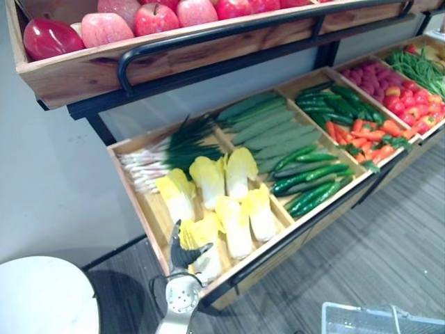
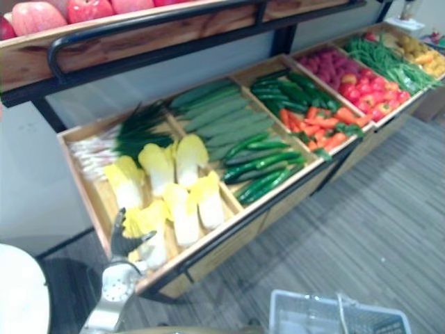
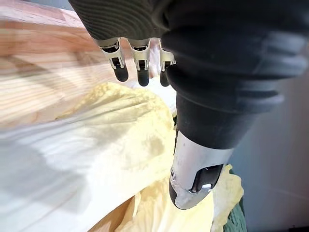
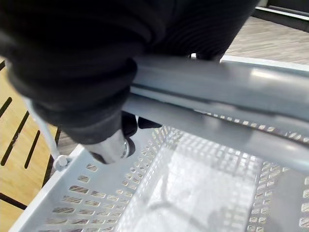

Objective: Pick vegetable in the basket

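Observation:
Several yellow-white napa cabbages lie in the left wooden bin (image 1: 149,216). My left hand (image 1: 182,252) reaches over the bin's front left corner, right at the nearest cabbage (image 1: 207,245). In the left wrist view its fingers (image 3: 140,67) are straight above the cabbage's (image 3: 106,140) leafy top and the thumb (image 3: 193,179) stands apart beside it, so the hand is open. The grey perforated basket (image 1: 382,321) hangs low on the right. My right hand (image 4: 72,72) is curled round the basket's handle (image 4: 217,82), with the basket's mesh wall (image 4: 87,193) below it.
Green onions (image 1: 167,149) lie behind the cabbages; long pale gourds (image 1: 268,125), cucumbers (image 1: 309,181), carrots (image 1: 368,132) and tomatoes (image 1: 414,104) fill the bins to the right. Apples (image 1: 156,17) sit on the upper shelf behind a black rail. A white round table (image 1: 42,296) stands at lower left.

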Robot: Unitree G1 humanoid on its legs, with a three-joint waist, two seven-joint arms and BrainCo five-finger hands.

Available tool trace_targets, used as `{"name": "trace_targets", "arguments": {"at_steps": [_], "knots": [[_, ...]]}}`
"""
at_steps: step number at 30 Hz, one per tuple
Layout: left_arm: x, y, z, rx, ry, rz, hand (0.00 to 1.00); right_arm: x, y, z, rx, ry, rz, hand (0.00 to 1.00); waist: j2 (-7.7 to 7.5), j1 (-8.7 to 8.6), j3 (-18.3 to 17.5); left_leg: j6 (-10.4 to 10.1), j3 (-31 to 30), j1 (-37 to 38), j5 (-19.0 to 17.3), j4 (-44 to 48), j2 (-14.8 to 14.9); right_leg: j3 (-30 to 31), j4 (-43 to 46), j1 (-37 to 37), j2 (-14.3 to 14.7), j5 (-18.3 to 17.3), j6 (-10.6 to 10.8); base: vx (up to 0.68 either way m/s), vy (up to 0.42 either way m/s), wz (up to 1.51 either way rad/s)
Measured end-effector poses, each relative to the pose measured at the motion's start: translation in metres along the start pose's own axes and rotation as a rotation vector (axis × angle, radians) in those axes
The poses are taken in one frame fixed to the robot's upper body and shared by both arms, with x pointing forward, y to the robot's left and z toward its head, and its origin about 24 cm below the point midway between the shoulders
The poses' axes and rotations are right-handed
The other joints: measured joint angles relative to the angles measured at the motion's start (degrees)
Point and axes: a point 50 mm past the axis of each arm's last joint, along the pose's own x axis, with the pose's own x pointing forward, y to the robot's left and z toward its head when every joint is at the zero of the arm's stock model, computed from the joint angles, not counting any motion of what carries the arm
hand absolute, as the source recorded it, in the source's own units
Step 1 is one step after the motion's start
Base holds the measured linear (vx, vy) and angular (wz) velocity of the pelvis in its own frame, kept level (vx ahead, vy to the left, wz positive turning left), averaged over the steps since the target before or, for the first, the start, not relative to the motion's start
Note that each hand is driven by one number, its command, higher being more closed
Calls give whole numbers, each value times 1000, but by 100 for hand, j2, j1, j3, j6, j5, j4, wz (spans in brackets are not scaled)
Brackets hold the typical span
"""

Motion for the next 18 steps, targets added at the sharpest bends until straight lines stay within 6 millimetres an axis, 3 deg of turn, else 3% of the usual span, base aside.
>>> {"name": "trace_targets", "arguments": {"at_steps": [7,18], "knots": [[-11,5,-7,5,25,-16,0,-1,2,-1,-18,-2,10,100,27,19,20,23,-297,-7,42,-5,-8,-299,67,162,-13,-77,-51,-17,-7,22],[-16,8,-10,7,39,-22,0,0,3,7,-40,-34,17,100,119,73,102,9,-1294,-343,269,-1,-9,-1225,383,366,17,-384,-98,-24,-29,44]]}}
